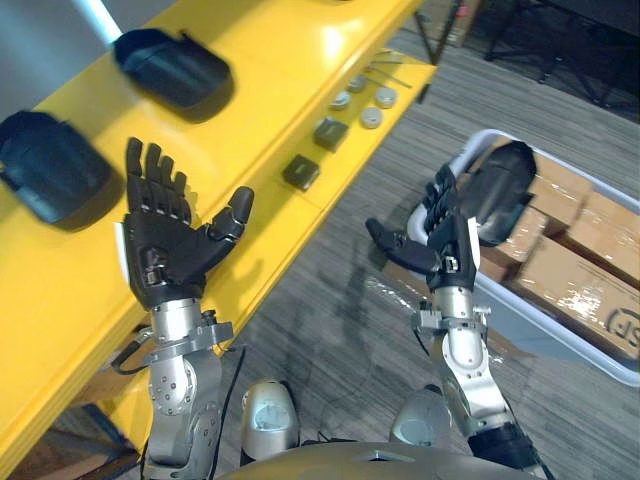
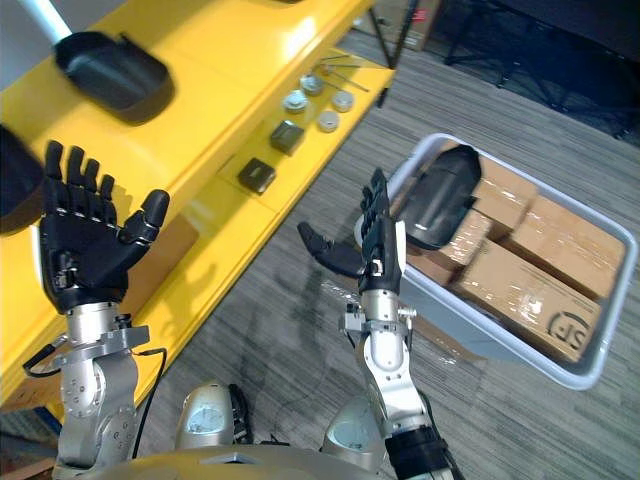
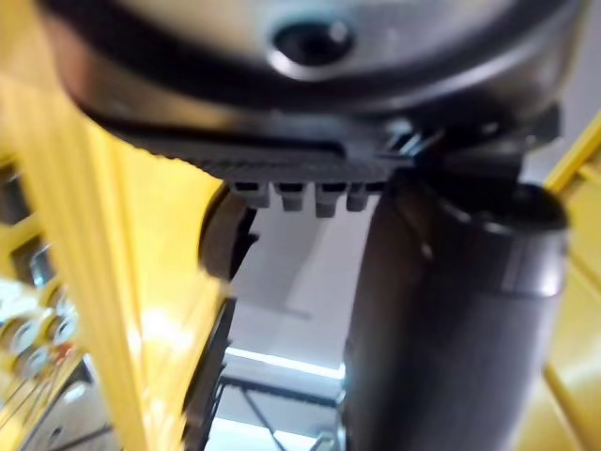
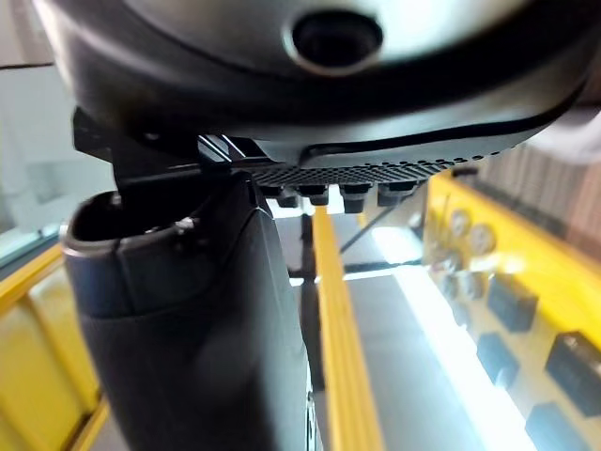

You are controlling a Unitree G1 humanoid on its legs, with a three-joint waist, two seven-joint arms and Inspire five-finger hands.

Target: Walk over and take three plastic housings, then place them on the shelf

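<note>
Both hands raised, empty, fingers straight.
Palm-up left hand [image 1: 165, 250] over yellow shelf [image 1: 285, 95]; right hand [image 1: 447, 240] edge-on — housing [image 1: 500, 190] at its 1 o'clock.

Grey striped carpet floor [image 1: 330, 330] (a dull sheen in patches) runs back to a dark stand leg [image 1: 432, 40].

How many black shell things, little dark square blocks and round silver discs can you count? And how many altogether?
Black plastic housings: 3 (two on the yellow shelf, one in the grey plastic bin)
Small dark square blocks: 2
Round silver discs: 4
Total: 9
</note>
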